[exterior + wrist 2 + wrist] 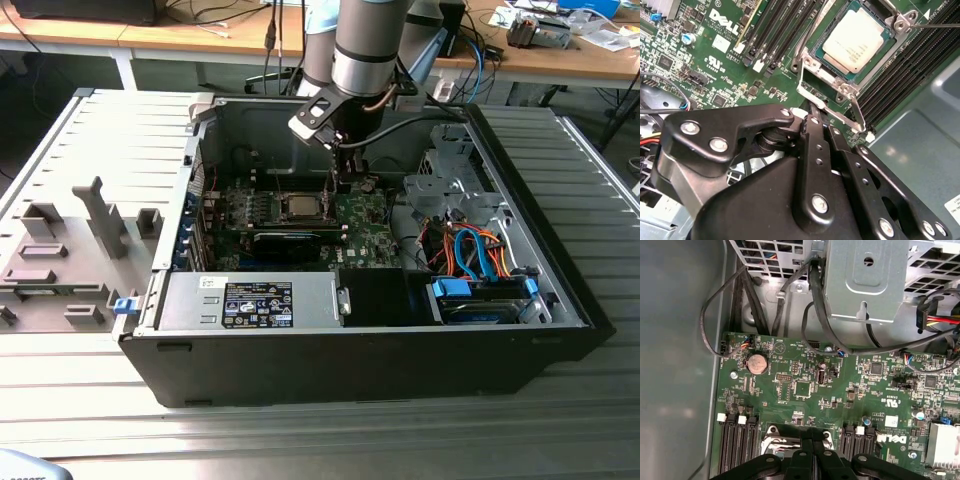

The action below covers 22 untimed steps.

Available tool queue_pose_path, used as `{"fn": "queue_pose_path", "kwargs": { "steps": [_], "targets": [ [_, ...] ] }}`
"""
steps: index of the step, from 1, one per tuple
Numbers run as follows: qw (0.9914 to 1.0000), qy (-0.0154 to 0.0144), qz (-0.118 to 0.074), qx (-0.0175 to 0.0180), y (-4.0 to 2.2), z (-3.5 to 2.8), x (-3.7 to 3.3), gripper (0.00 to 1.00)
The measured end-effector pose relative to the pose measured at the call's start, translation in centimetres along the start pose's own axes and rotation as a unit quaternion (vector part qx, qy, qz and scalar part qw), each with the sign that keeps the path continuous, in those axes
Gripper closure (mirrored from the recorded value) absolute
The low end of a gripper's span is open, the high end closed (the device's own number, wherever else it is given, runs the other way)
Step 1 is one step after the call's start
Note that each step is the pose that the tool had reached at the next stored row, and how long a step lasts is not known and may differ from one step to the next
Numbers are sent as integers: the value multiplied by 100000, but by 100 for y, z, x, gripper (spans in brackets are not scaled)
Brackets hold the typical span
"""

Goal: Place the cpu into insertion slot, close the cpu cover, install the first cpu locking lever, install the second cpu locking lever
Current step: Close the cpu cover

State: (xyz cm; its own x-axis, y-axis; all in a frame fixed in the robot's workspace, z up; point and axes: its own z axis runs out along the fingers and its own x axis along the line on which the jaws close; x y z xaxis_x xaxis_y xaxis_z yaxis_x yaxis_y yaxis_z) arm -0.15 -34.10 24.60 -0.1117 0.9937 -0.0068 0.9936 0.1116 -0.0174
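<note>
Your small square cpu with the pale silvery face lies flat in the silver-rimmed insertion slot, mid-frame in the exterior view, with the thin silvery cpu cover frame standing open at one side of it. It looks light, stiff and fragile, so take it by the edges. The black claw has its fingers together at the edge of the raised cpu cover frame. It pinches nothing.
</note>
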Motion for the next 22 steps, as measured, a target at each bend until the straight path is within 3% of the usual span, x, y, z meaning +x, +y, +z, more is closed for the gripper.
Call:
{"fn": "queue_pose_path", "kwargs": {
  "steps": [22],
  "targets": [
    [100000,3,-2,-2,-106,4,12,89]
  ]
}}
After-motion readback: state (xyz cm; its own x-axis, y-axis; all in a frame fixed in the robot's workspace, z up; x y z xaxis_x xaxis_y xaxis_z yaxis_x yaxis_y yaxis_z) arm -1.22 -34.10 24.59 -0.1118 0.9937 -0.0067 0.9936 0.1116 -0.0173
